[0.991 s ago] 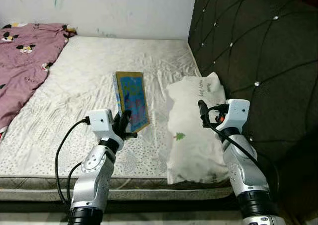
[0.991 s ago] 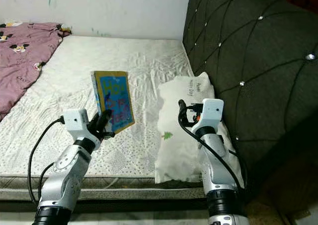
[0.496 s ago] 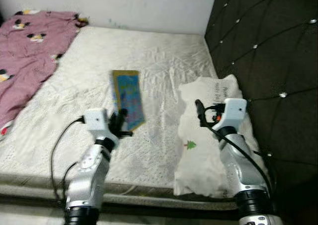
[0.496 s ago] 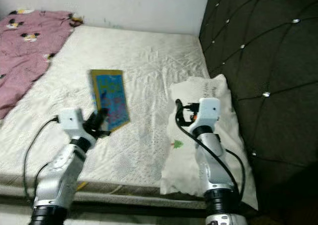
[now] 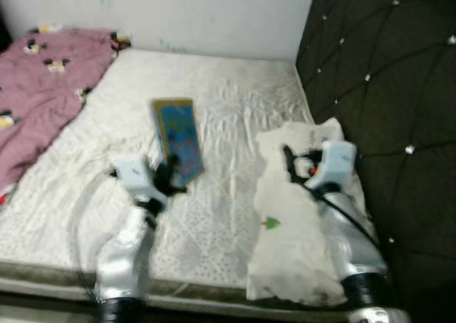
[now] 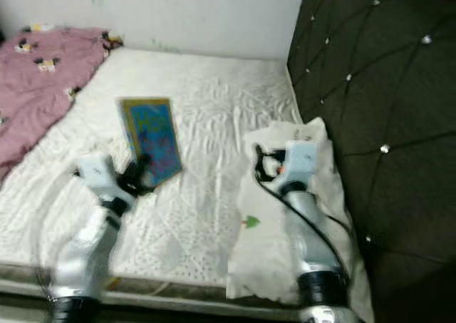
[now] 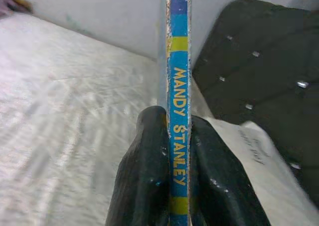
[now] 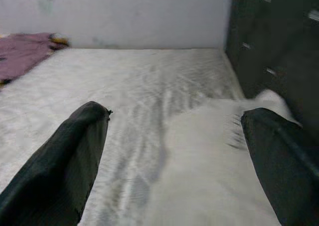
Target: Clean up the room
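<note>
L gripper (image 7: 178, 183) clamped on a blue-and-yellow picture book (image 5: 177, 139), fingers (image 7: 144, 181) pinching the spine, which reads "MANDY STANLEY"; book held up over the white mattress (image 5: 235, 102), cover tilted, just left of the white pillow (image 5: 292, 223). R gripper (image 8: 174, 161) raised above the pillow w/ fingers (image 8: 65, 156) spread wide apart, nothing between them. Dark tufted headboard (image 5: 385, 73) on the right. Pink patterned blanket (image 5: 43, 88) at far left of the bed. Eye views blurred.
</note>
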